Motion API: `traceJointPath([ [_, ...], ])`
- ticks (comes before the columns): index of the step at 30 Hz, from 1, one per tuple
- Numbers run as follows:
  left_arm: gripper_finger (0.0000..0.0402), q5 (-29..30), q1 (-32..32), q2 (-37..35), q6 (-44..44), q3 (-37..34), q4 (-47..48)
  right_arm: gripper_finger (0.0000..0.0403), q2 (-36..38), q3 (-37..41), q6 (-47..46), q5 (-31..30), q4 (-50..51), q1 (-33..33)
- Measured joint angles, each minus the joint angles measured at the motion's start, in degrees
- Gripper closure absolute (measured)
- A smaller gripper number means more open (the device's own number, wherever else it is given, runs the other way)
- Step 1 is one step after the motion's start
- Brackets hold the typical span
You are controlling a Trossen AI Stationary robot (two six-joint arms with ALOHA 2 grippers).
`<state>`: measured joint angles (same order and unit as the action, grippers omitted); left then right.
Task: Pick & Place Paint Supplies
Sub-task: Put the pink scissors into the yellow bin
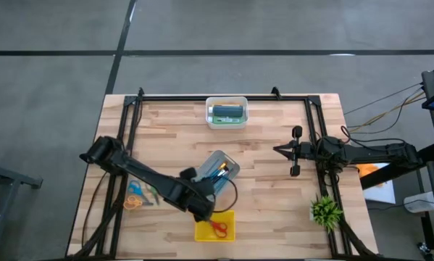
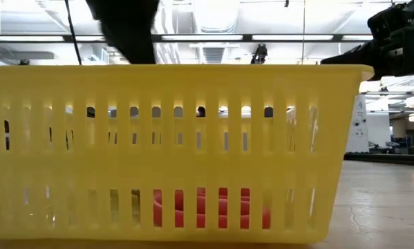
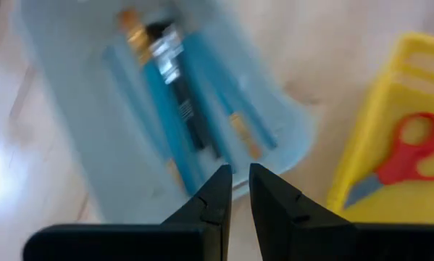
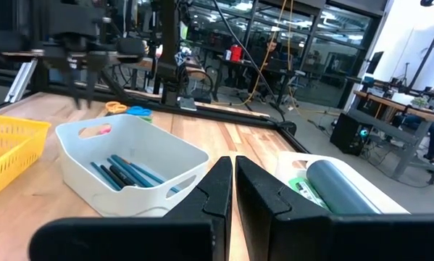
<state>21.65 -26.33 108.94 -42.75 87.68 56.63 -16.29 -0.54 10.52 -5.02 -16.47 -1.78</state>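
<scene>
A: Where are the brushes (image 3: 174, 109)?
B: In the pale bin (image 1: 227, 161) mid-surface, just beyond the yellow basket (image 1: 215, 233). More supplies lie in the white tray (image 1: 227, 123) farther back.
A: The left claw (image 3: 236, 190)?
B: Over the bin's near rim, fingers narrowly apart, holding nothing.
A: The right claw (image 4: 233, 178)?
B: Closed, empty, well right of the bin.

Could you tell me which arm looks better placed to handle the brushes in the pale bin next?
Probably left: the left gripper hovers beside the pale bin of brushes; the right gripper waits apart, shut.
</scene>
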Motion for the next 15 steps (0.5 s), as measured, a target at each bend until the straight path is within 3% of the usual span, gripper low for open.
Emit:
traceJointPath([
  [15,0.0348,0.64,0.62,-10.65,-36.31,-19.01,-1.68,0.0388,0.0,0.0,0.0,0.0,0.0,-0.02],
])
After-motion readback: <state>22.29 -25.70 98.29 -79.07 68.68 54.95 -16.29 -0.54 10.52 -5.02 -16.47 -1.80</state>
